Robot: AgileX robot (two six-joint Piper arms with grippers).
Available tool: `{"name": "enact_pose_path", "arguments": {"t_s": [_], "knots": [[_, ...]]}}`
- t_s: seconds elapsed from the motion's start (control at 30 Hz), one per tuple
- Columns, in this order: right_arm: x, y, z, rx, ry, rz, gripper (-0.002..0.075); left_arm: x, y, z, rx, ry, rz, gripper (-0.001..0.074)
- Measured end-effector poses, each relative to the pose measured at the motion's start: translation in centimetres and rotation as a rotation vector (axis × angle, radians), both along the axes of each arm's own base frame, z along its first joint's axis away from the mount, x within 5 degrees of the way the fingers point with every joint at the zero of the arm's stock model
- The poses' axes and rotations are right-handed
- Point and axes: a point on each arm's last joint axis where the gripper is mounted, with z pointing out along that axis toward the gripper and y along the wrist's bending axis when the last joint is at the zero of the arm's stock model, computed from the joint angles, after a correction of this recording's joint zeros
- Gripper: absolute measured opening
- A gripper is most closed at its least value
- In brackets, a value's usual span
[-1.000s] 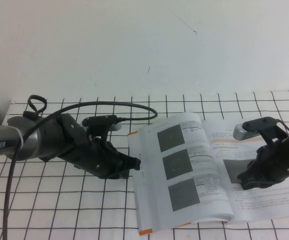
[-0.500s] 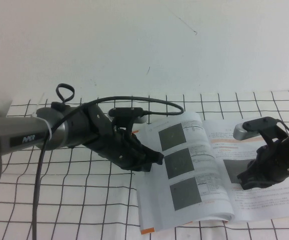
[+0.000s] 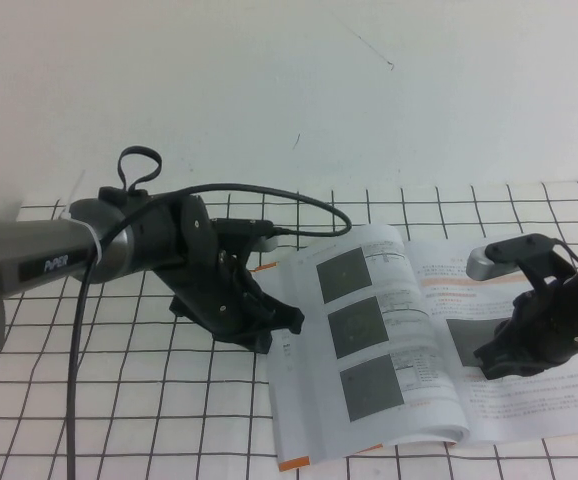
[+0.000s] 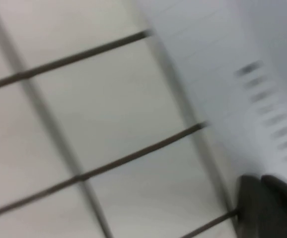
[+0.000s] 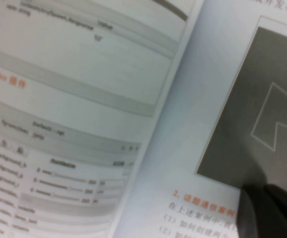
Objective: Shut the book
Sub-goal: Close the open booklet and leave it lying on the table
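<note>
The left gripper, jaws together, sits at the left page edge of the open book. A shallow push could slide the book rather than lift the pages. The right gripper, jaws likewise together, rests on the right page, where it could block the closing pages.

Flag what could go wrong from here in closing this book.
1. The left gripper sits at the outer edge of the open white paperback book, by its lifted left page. It may slip off, or flip only that page and not the cover.
2. The right gripper is down over the right page, so the closing half could hit it.
</note>
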Motion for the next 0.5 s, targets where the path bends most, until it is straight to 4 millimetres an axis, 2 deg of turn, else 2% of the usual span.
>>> {"name": "enact_pose_path", "arguments": {"t_s": [0.2, 0.5], "knots": [[0.0, 0.0, 0.0, 0.001, 0.000, -0.001, -0.0003, 0.3, 0.1, -0.8, 0.021, 0.031, 0.020, -0.0004], [0.0, 0.0, 0.0, 0.001, 0.000, -0.001, -0.0003, 0.3, -3.5, -0.9, -0.030, -0.050, -0.039, -0.0004]]}}
